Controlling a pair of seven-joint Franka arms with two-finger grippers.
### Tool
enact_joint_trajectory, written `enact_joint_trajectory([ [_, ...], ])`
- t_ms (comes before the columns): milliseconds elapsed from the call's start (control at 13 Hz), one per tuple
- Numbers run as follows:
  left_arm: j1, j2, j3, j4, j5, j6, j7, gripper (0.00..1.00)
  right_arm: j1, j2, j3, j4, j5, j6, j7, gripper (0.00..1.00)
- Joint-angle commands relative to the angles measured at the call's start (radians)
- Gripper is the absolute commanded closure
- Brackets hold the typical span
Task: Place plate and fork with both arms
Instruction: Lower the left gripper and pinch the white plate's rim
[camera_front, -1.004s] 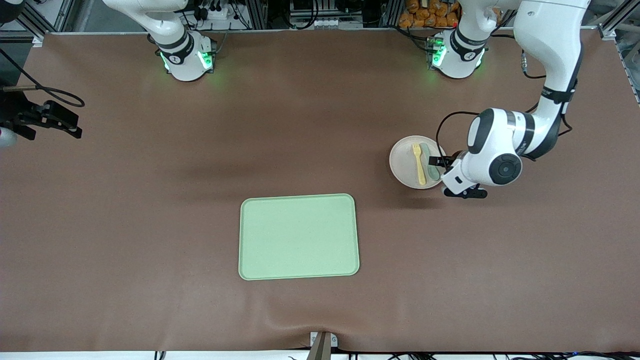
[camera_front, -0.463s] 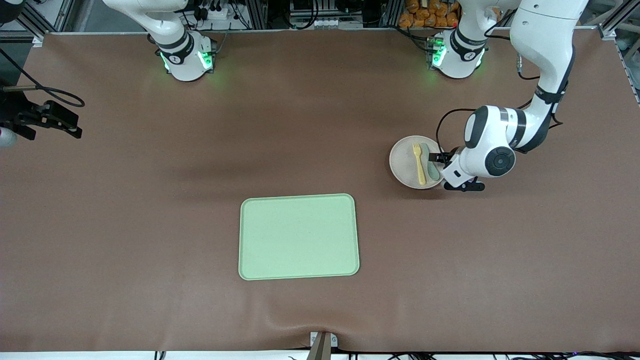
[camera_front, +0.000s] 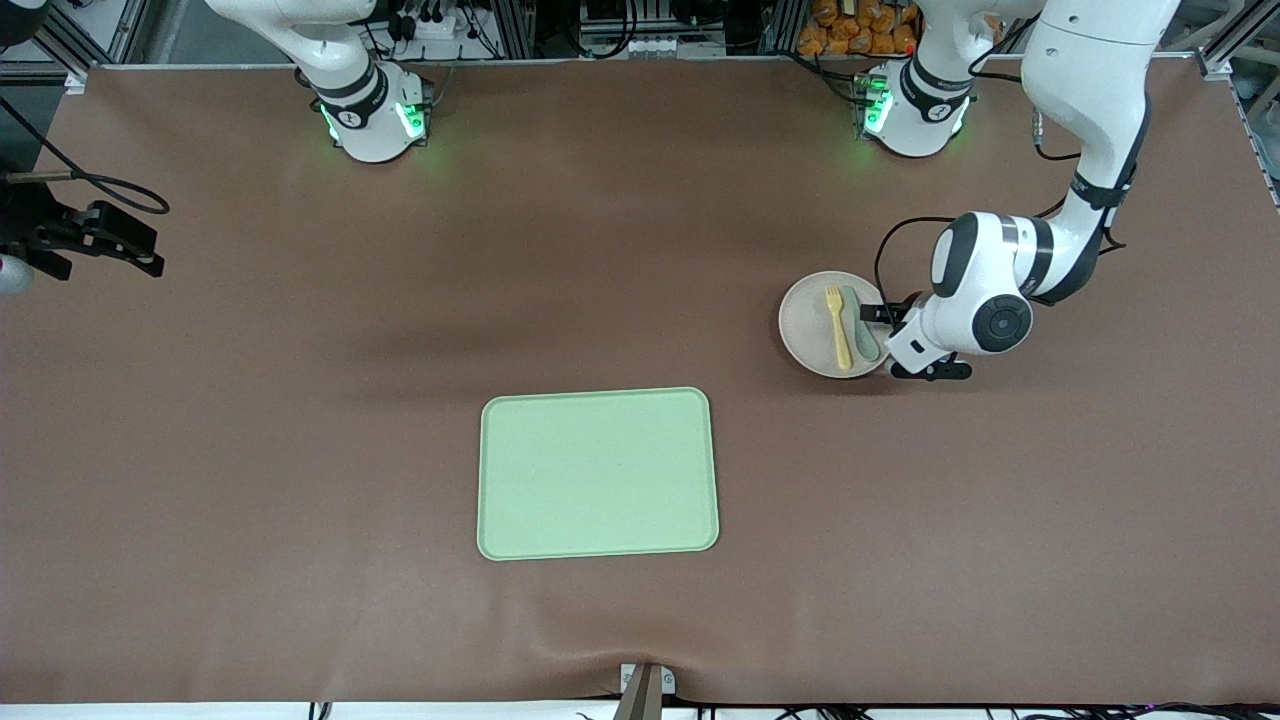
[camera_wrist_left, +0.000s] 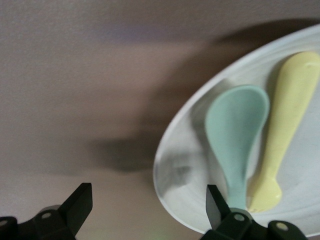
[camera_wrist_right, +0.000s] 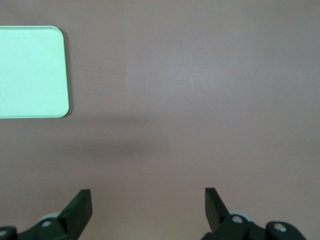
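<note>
Step in hand: left arm lining up to grab the plate (camera_front: 822, 325). Left tool (camera_front: 885, 325) sits low at the plate's edge on the left-arm end of the tabletop (camera_front: 300, 450), fingers spread wide, holding nothing. In the left wrist view the plate rim (camera_wrist_left: 165, 175) falls between the two fingertips (camera_wrist_left: 80, 202), one over bare tabletop, the other over the plate.

Next move, my guess: ease in until the rim is properly between the fingers, pinch, lift level so nothing slides off, carry to the green tray (camera_front: 597, 472).

Right tool (camera_wrist_right: 147, 210) waits, up over bare tabletop at the right-arm end, fingers also wide apart, empty.

Plate: small, round, off-white, shallow rim, matte. Fork (camera_front: 837, 328) lies on it, pale yellow, short tines, tines pointing toward the arm bases. Grey-green spoon (camera_front: 860, 325) lies right beside it, touching or nearly so. Tray is empty, nearer the front camera, well apart from the plate.
</note>
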Motion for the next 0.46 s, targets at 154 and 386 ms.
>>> enact_joint_trajectory([
  [154, 0.013, 0.017, -0.004, -0.011, 0.028, 0.043, -0.006, 0.0, -0.018, 0.009, 0.016, 0.02, -0.002, -0.011, 0.011, 0.0],
  [386, 0.008, 0.025, -0.007, -0.002, 0.028, 0.075, -0.009, 0.0, -0.018, 0.009, 0.016, 0.02, -0.002, -0.011, 0.011, 0.0],
])
